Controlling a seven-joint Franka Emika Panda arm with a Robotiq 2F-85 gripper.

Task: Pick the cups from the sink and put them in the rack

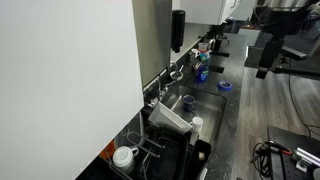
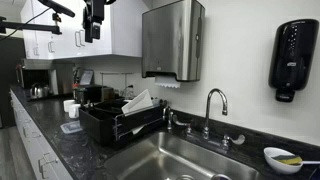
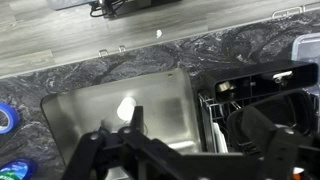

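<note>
The steel sink (image 3: 80, 115) is set in a dark counter, and also shows in both exterior views (image 1: 205, 105) (image 2: 165, 158). A plain white cup (image 3: 126, 108) stands in the basin; it also shows in an exterior view (image 1: 197, 123) near the rack end. A dark cup (image 1: 188, 102) sits in the basin; the wrist view does not show it. The black rack (image 3: 262, 92) (image 1: 165, 140) (image 2: 118, 122) stands beside the sink. My gripper (image 3: 195, 140) hangs high above the sink, open and empty, and is seen in both exterior views (image 1: 264, 55) (image 2: 93, 22).
A metal tap (image 2: 214, 105) rises behind the sink. A flat blue ring (image 1: 225, 86) (image 3: 6, 118) lies on the counter. A wider white cup (image 1: 124, 156) sits by the rack, which holds a whitish tub (image 2: 138, 102). A paper towel dispenser (image 2: 172, 40) and a soap dispenser (image 2: 293, 55) hang on the wall.
</note>
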